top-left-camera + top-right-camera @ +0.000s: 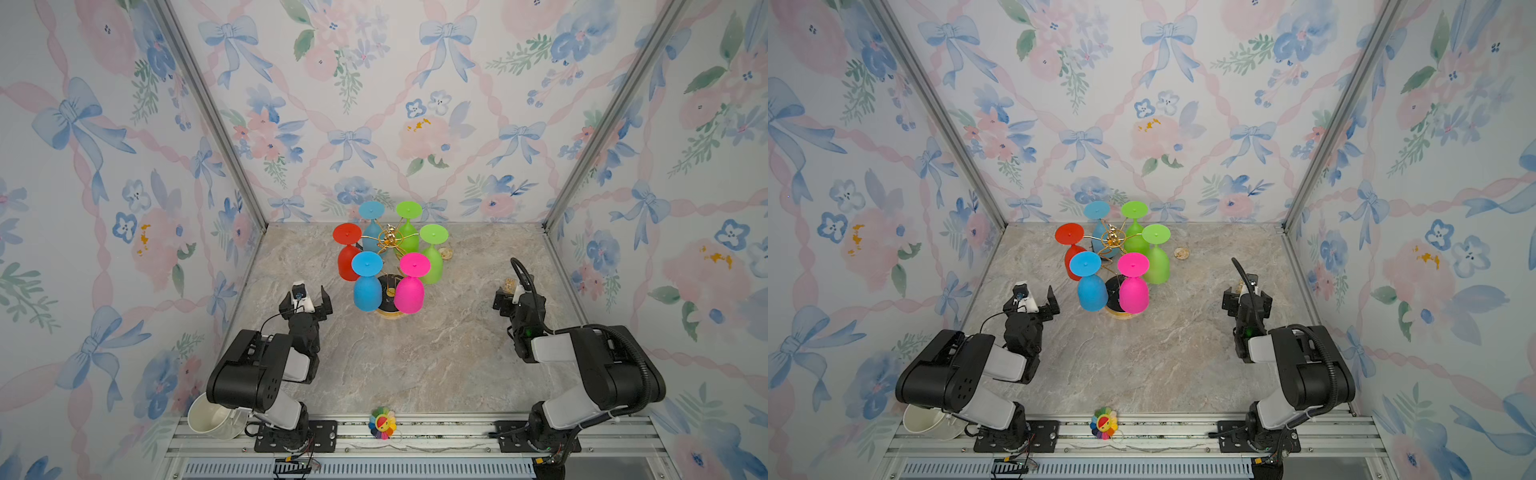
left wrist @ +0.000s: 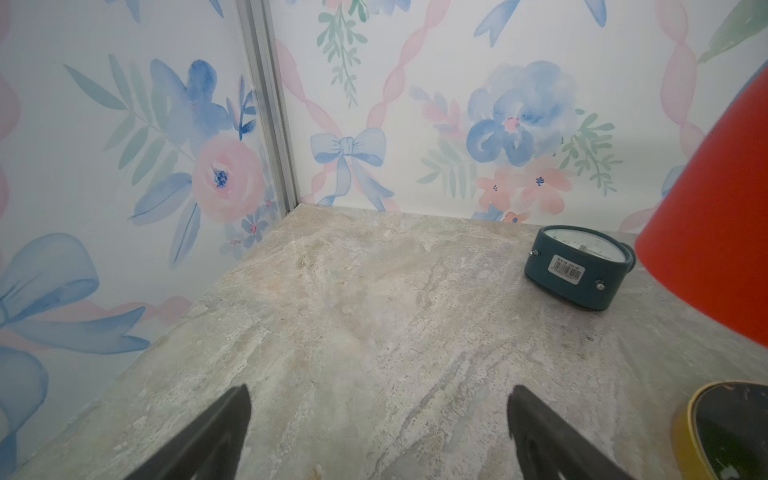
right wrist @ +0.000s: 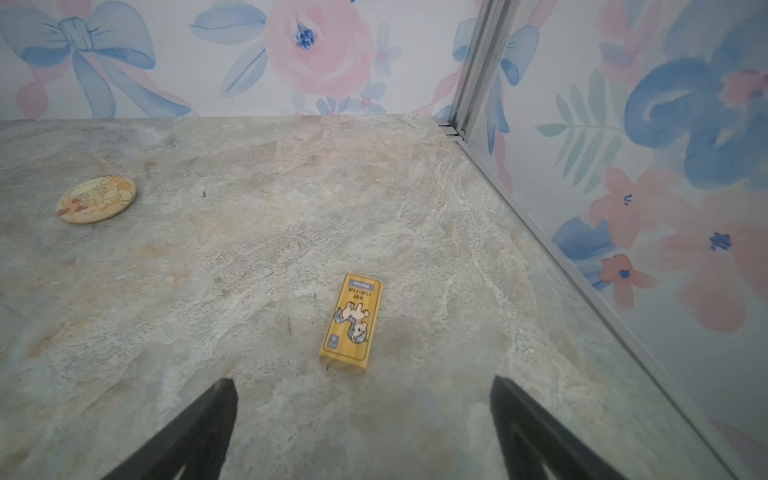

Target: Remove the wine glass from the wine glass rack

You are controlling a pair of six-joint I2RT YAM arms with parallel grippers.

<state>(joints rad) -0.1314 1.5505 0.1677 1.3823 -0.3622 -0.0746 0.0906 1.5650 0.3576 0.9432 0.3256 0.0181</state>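
The wine glass rack [image 1: 390, 240] [image 1: 1112, 240], gold wire on a round black base [image 2: 727, 432], stands at the middle back in both top views. Several coloured wine glasses hang upside down from its arms: red [image 1: 348, 257] [image 2: 706, 228], blue [image 1: 367, 291], pink [image 1: 409, 291] and green [image 1: 432, 257] among them. My left gripper [image 1: 306, 293] [image 1: 1034, 297] [image 2: 379, 390] is open and empty, low over the table just left of the near blue glass. My right gripper [image 1: 509, 293] [image 1: 1246, 293] [image 3: 362, 381] is open and empty, well right of the rack.
A dark blue clock [image 2: 577, 266] lies on the table past the red glass. A small wooden block [image 3: 353, 322] lies just ahead of the right gripper, and a round badge [image 3: 96, 199] [image 1: 446, 252] lies further back. A white cup [image 1: 212, 419] and a flower toy [image 1: 382, 423] sit at the front rail.
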